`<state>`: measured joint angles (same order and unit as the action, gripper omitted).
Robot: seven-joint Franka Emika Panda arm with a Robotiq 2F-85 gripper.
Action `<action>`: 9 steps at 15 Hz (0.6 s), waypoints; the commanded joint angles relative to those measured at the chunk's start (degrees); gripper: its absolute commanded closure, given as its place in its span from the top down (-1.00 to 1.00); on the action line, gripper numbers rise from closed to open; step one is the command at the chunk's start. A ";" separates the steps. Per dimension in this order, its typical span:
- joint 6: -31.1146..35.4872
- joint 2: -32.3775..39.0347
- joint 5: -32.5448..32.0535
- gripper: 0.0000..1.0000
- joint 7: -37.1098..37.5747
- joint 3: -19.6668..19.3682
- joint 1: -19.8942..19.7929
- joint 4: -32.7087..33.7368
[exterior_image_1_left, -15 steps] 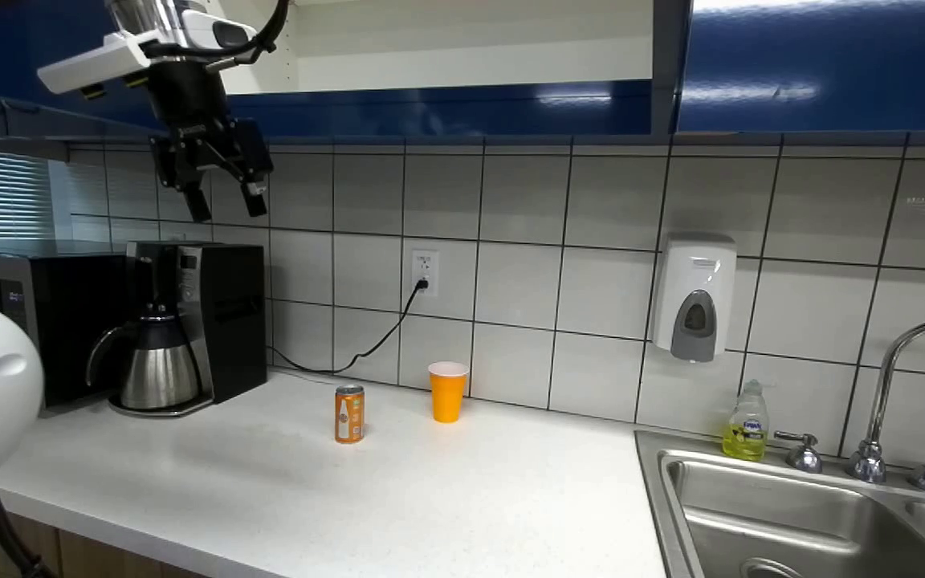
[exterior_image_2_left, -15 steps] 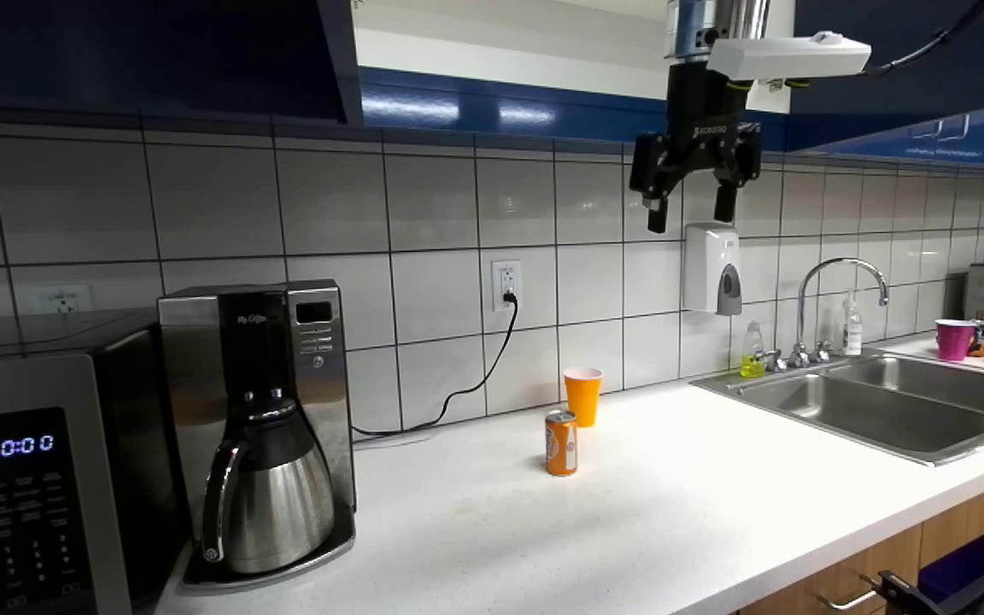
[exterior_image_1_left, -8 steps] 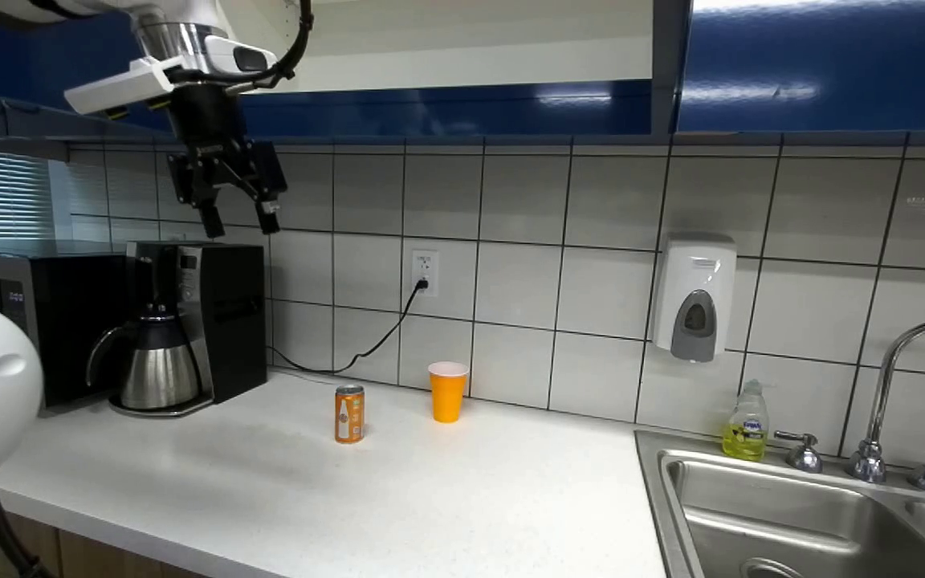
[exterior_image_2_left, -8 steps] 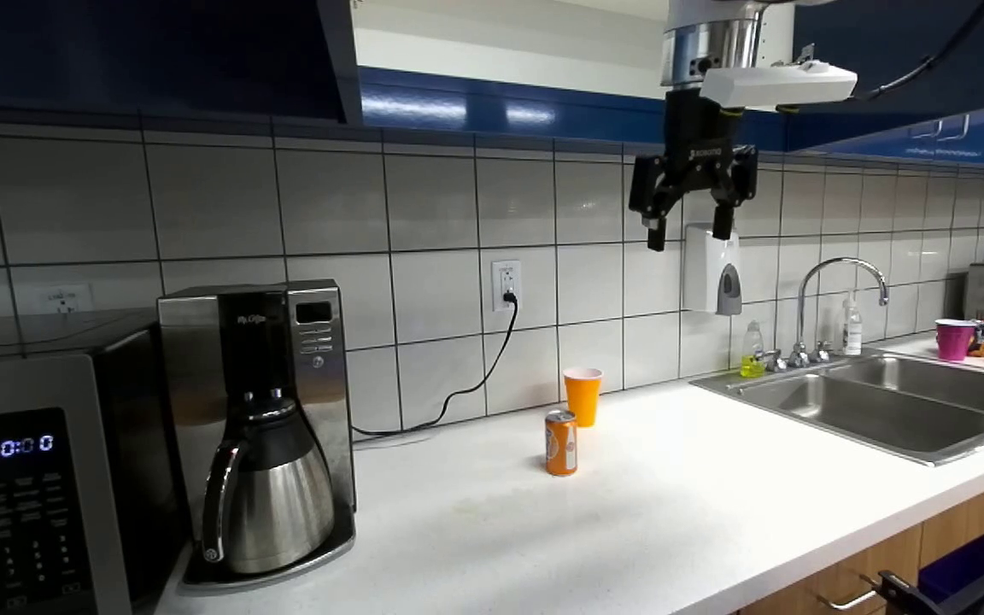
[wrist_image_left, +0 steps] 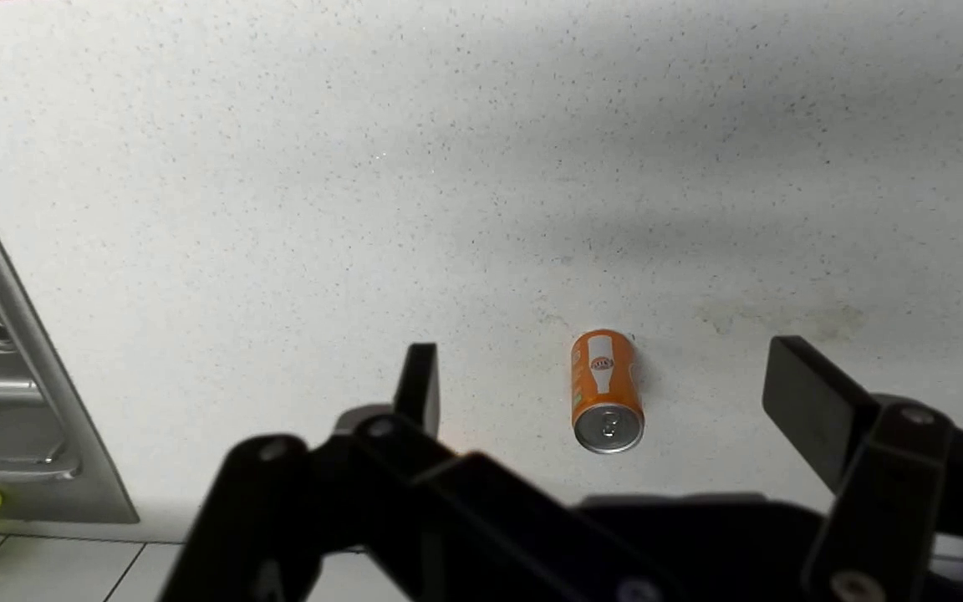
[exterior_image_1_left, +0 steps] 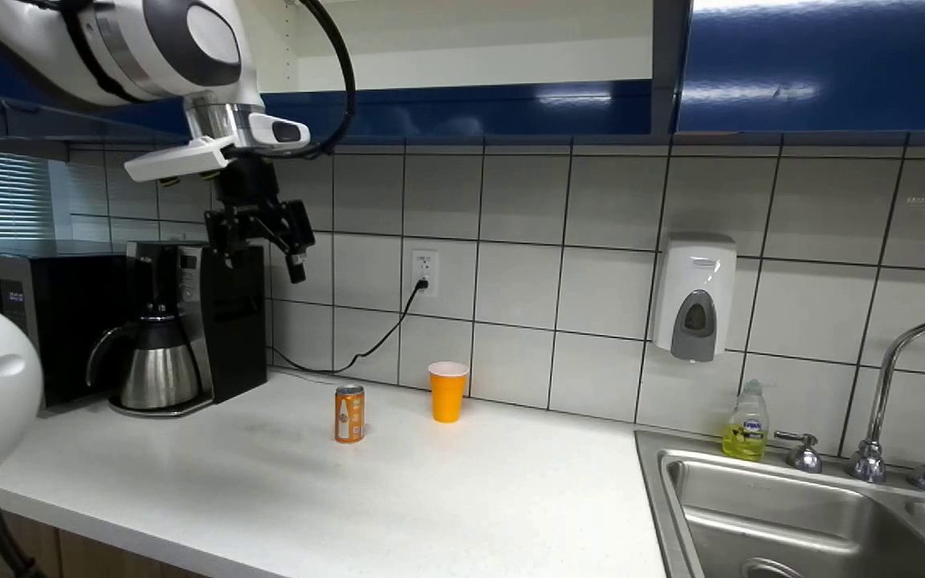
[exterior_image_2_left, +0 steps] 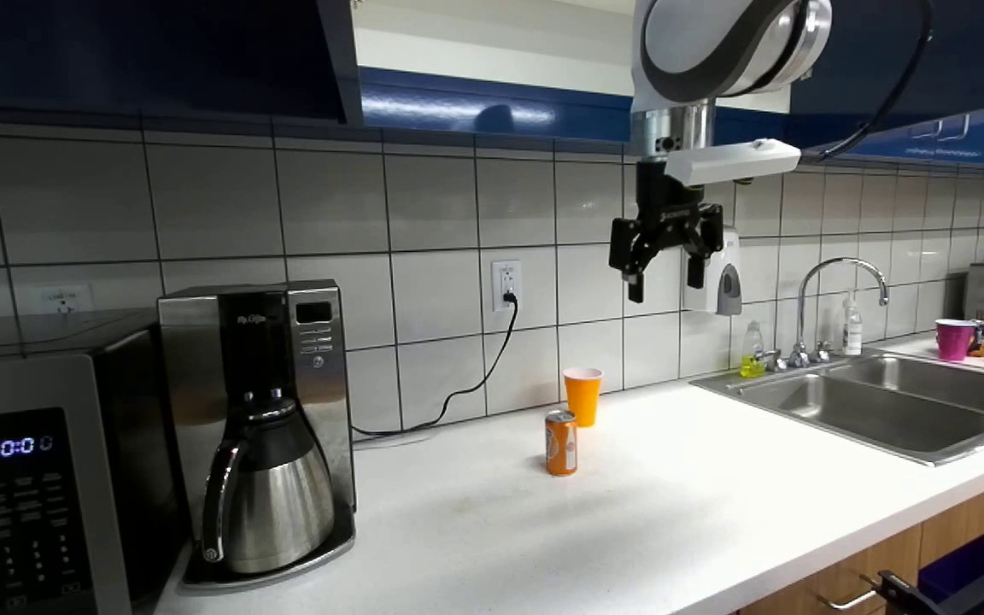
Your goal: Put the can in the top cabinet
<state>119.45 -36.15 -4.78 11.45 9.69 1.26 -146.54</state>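
Currently, 1 robot gripper [exterior_image_2_left: 665, 282] is held high over the white countertop [exterior_image_1_left: 470, 506], upper R of frame in an exterior view, w/ its 2 fingers [wrist_image_left: 816, 410] spread wide apart. 1 orange can [exterior_image_1_left: 349, 414] is stood upright on the countertop, below ctr. of frame in both exterior views & well apart from the gripper. In the wrist view, the same can is framed btwn the 2 fingers, w/ its metal top & pull tab shown. The top cabinet [exterior_image_1_left: 474, 48], pale inside & edged in glossy blue, is cut off by the upper edge of the frame in both exterior views. 2 cups are counted: 1 orange cup [exterior_image_1_left: 447, 393], placed near the can & close to the tiled wall [exterior_image_1_left: 527, 289], and 1 pink cup [exterior_image_2_left: 955, 342], seen far R. At L, 1 coffee maker [exterior_image_2_left: 257, 367] w/ 1 steel carafe [exterior_image_2_left: 283, 512] is parked beside 1 microwave [exterior_image_2_left: 22, 478]; mid-frame, 1 black cord [exterior_image_1_left: 386, 339] is plugged into an outlet [exterior_image_1_left: 425, 265]. At R, 1 wall dispenser [exterior_image_1_left: 695, 297] is mounted on the tiled wall. At 1 twin-basin sink [exterior_image_1_left: 751, 502], 2 bottles are counted, 1 soap bottle [exterior_image_1_left: 746, 421] w/ yellow liquid & 1 pump bottle [exterior_image_2_left: 852, 329], w/ 1 faucet [exterior_image_1_left: 882, 393] set btwn them.
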 commanded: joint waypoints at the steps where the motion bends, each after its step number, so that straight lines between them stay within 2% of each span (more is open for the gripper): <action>1: 5.36 6.46 -3.58 1.00 0.73 0.55 -0.93 0.71; 9: 20.11 21.19 -9.83 1.00 2.84 0.63 -1.00 0.15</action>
<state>134.40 -20.18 -11.50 11.74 9.69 1.20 -146.89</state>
